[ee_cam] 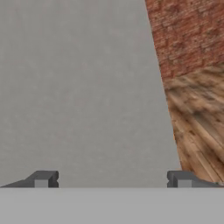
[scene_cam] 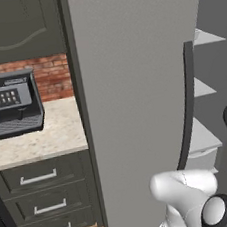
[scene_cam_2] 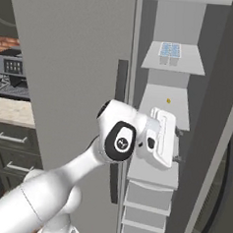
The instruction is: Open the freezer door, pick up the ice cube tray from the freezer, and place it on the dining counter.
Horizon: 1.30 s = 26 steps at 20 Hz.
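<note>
Left base view shows the closed door beside the open freezer, its dark curved bar handle along the right edge, and pale shelves of the freezer visible beyond it; a beige surface with a dark appliance stands to the left. Right base view shows the ice cube tray lying flat on an upper shelf, well above the pincer, which sits at a lower shelf level just outside the compartment; the tray's long axis cannot be told. Hand view shows the pincer's two tips set wide apart and empty, facing a plain grey panel with brick wall and wooden floor beside it. Judged next: raise and re-aim toward the upper shelf.
</note>
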{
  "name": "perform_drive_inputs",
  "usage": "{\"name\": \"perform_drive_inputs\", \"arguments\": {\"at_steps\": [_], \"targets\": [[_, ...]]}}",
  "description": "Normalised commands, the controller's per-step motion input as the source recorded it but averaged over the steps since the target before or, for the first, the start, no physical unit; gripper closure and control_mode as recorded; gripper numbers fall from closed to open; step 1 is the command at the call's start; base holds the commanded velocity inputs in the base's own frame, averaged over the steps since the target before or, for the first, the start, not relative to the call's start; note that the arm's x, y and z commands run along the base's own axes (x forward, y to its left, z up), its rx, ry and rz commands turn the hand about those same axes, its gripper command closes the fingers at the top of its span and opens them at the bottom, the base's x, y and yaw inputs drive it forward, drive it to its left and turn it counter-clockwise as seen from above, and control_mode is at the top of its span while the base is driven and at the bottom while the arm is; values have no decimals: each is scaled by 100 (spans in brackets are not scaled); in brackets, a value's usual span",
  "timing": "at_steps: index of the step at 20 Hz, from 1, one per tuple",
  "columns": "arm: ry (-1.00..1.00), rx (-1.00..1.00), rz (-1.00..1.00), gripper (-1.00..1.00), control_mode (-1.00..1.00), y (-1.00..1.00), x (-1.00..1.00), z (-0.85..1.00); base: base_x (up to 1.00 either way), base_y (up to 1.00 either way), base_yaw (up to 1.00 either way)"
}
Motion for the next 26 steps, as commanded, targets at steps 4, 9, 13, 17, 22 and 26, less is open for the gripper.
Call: {"name": "perform_drive_inputs", "arguments": {"at_steps": [4, 9, 13, 17, 22, 26], "targets": [[5, 0, 7, -100, -100, 79, -16, 25, 0, 0, 0], [9, 0, 8, -100, -100, 74, -9, 30, 0, 0, 0], [10, 0, 9, -100, -100, 72, -7, 26, 0, 0, 0], [13, 0, 13, -100, -100, 72, -2, 25, 0, 0, 0], [11, 0, 18, -100, -100, 78, -3, 15, 0, 0, 0], [9, 1, 25, -100, -100, 80, -2, 6, 0, 0, 0]]}}
